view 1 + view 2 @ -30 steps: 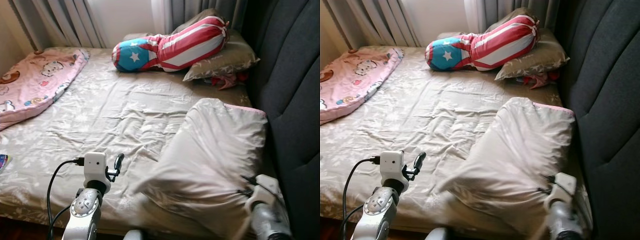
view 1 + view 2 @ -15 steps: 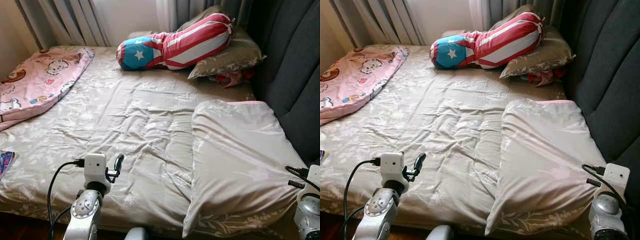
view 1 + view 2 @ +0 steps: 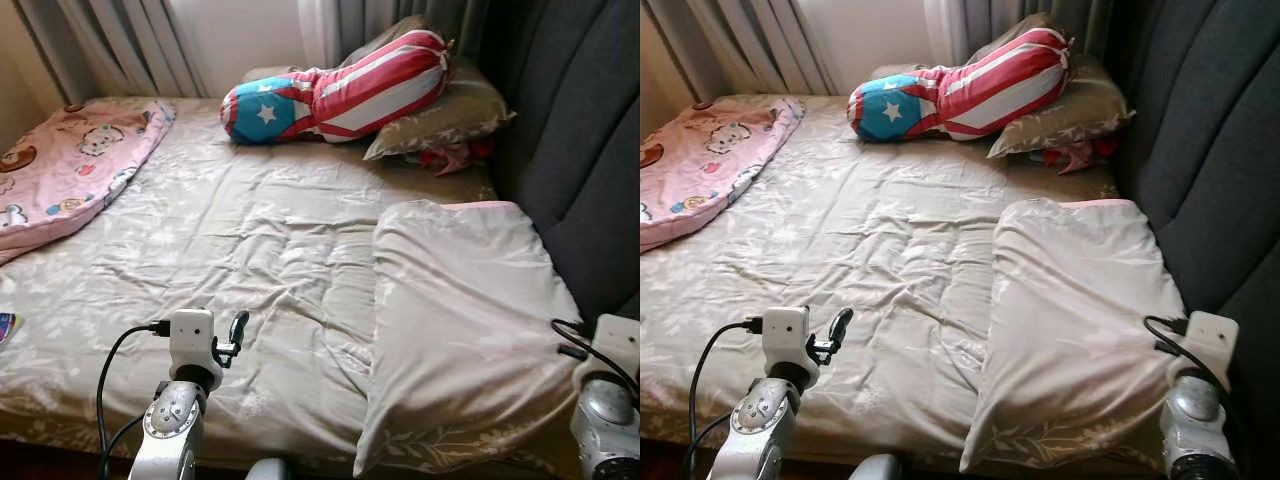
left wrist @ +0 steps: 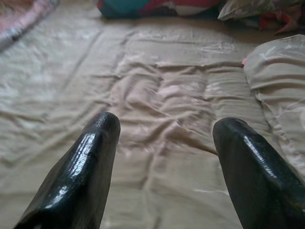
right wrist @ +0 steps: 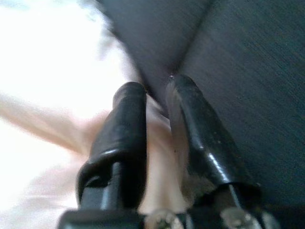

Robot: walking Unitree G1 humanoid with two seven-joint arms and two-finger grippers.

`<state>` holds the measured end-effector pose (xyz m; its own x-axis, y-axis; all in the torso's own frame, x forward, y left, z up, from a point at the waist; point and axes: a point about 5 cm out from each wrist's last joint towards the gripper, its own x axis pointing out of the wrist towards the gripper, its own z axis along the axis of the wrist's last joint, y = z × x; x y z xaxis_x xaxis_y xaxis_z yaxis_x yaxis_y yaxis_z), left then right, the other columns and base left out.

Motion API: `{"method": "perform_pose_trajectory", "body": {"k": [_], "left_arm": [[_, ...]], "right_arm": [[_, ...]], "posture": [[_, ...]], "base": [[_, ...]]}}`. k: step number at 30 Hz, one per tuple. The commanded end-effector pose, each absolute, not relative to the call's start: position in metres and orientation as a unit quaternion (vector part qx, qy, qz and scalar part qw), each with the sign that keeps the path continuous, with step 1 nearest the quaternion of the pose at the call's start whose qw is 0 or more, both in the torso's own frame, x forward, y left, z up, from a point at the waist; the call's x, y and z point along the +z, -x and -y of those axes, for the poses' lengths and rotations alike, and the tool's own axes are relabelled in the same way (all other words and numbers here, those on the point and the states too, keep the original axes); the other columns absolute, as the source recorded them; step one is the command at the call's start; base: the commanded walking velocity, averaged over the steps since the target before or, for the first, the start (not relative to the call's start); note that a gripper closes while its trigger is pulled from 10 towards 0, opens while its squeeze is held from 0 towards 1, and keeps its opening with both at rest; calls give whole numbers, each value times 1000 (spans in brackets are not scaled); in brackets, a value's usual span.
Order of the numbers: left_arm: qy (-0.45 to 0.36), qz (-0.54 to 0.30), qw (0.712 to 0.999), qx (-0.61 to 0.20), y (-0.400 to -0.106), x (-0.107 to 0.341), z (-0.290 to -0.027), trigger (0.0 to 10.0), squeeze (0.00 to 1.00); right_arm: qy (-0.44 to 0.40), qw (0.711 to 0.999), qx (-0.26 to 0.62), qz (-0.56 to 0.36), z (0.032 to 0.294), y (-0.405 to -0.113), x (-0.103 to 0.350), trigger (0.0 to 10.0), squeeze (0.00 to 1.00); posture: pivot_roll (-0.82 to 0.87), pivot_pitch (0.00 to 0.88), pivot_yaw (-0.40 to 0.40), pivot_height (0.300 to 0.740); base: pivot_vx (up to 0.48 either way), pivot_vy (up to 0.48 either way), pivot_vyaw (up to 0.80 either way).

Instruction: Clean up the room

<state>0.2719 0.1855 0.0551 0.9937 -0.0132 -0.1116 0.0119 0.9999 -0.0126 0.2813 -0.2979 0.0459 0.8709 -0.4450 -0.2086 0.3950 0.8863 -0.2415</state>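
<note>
The left gripper (image 4: 164, 171) hangs above the near part of the bed (image 3: 250, 230), its two black fingers (image 4: 78, 181) spread wide with nothing between them; straight ahead of the tips lies rumpled beige sheet, and off to the right finger's side is the edge of the beige pillow (image 3: 465, 330). That pillow lies flat along the dark upholstered headboard (image 3: 580, 150), and the right gripper (image 5: 157, 143) sits at its near corner, fingers drawn almost together with pale fabric showing in the narrow gap between them and the headboard just beyond the tips. It looks as though a pinch of the pillowcase is held, though the picture is too blurred and overexposed to be sure. Well beyond both sets of fingers, at the far end, a stars-and-stripes bolster (image 3: 340, 90) rests on a second pillow (image 3: 450, 115), with a red cloth (image 3: 455, 158) tucked below it and a pink cartoon blanket (image 3: 70, 165) off to the left finger's far side. The risk from here is mainly on the right: if cloth is still caught when the arm draws away, the pillow would be dragged off the bed edge or skewed, and fingertips so close to the headboard could scrape it.
</note>
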Motion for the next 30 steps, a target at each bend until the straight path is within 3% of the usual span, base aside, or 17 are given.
{"method": "perform_pose_trajectory", "body": {"k": [1,5,13,18,23,30], "left_arm": [[27,-77,997,9,-268,43,-188,10000,0],[34,-102,994,14,-261,29,-185,10000,0],[38,-146,988,39,-251,5,-195,10000,0],[33,-184,981,55,-246,-10,-205,10000,0],[47,-158,982,97,-264,6,-232,10000,0],[0,-235,971,42,-252,-19,-223,10000,0]], "right_arm": [[94,977,-146,-123,273,-283,38,10000,0],[66,984,-93,-139,245,-278,21,10000,0],[-39,970,-54,-234,203,-248,-27,10000,0],[-49,960,-57,-271,197,-228,-45,10000,0],[-62,955,-73,-282,203,-222,-49,10000,0],[-52,946,-80,-310,204,-216,-56,10000,0]], "posture": [[-5,0,15,659],[-6,0,11,659],[0,0,3,659],[6,0,2,669],[12,0,-7,704],[2,0,4,740]], "base": [[0,0,0],[0,0,0],[0,0,0],[0,0,0],[0,0,0],[0,0,0]]}}
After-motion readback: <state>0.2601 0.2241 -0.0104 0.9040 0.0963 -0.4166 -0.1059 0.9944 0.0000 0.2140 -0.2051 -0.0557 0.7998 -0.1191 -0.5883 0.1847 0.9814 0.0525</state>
